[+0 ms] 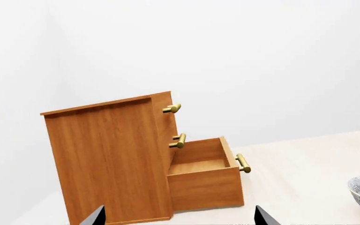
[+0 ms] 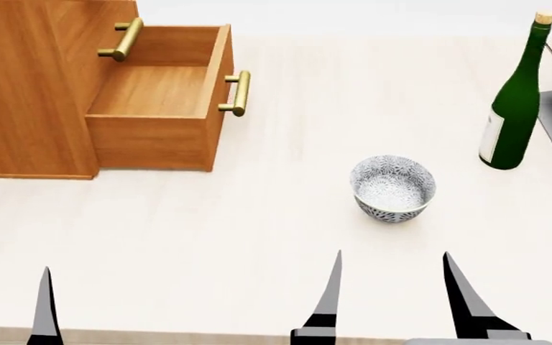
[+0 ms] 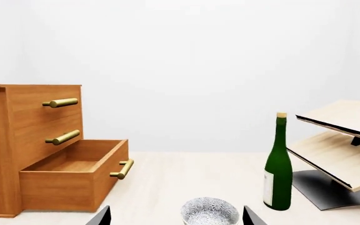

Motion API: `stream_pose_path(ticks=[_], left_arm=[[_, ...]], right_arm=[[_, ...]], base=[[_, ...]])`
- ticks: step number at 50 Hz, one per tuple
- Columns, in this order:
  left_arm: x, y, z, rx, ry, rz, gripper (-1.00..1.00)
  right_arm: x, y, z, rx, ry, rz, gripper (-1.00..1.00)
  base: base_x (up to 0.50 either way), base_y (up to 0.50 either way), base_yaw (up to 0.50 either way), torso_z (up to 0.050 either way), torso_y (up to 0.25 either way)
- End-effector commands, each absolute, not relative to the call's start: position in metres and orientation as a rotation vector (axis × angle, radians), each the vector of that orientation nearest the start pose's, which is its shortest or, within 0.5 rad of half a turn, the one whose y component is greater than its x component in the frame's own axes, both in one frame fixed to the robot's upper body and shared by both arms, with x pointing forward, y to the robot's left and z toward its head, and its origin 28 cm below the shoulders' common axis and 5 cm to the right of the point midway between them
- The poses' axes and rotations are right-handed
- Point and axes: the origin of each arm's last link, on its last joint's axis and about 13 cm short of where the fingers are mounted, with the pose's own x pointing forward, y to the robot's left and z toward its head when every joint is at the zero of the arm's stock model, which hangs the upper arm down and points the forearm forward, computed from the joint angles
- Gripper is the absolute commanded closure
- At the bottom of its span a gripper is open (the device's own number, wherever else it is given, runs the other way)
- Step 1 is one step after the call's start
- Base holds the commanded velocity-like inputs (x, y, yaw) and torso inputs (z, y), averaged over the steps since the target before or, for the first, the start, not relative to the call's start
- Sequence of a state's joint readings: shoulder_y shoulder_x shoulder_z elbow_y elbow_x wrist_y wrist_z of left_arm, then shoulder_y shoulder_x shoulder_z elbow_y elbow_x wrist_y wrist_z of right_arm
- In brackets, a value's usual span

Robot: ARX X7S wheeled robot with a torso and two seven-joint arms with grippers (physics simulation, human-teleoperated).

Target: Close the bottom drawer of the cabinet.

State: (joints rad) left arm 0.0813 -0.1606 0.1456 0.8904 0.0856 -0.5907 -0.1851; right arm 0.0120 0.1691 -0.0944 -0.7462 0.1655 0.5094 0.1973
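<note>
The orange-brown cabinet (image 2: pixel 22 93) stands at the table's back left. Its bottom drawer (image 2: pixel 161 90) is pulled far out and looks empty, with a brass bar handle (image 2: pixel 241 93) on its front panel. The cabinet (image 1: pixel 111 159) and drawer (image 1: pixel 205 176) show in the left wrist view, and in the right wrist view the cabinet (image 3: pixel 8 140) and drawer (image 3: pixel 73 176) show too. My left gripper (image 1: pixel 178 216) is open and empty, near the table's front edge. Only one left fingertip (image 2: pixel 46 305) shows in the head view. My right gripper (image 2: pixel 396 298) is open and empty, in front of the bowl.
A patterned bowl (image 2: pixel 393 188) sits mid-table, right of the drawer. A green wine bottle (image 2: pixel 516 100) stands at the back right beside a pale wooden rack (image 3: pixel 346 150) on a grey base. The two upper drawers are shut, with brass handles (image 3: pixel 61 102).
</note>
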Motion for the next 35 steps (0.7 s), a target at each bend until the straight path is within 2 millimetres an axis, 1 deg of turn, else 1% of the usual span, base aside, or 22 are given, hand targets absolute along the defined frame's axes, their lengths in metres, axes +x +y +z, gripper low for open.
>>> stream_pose_path(ticks=[1,35], left_arm=[[0.1593,0.2055,0.137,0.179,-0.236,0.067,-1.0],[0.1626,0.2044,0.1319,0.193,-0.229,0.072,-1.0]], right_arm=[[0.1851,-0.0961,0.1309,0.004,-0.228,0.014,-1.0],[0.1858,-0.0972,0.1252,0.027,-0.217,0.002,-1.0]], base=[[0.0,0.5,0.0,0.0,0.0],[0.0,0.5,0.0,0.0,0.0]])
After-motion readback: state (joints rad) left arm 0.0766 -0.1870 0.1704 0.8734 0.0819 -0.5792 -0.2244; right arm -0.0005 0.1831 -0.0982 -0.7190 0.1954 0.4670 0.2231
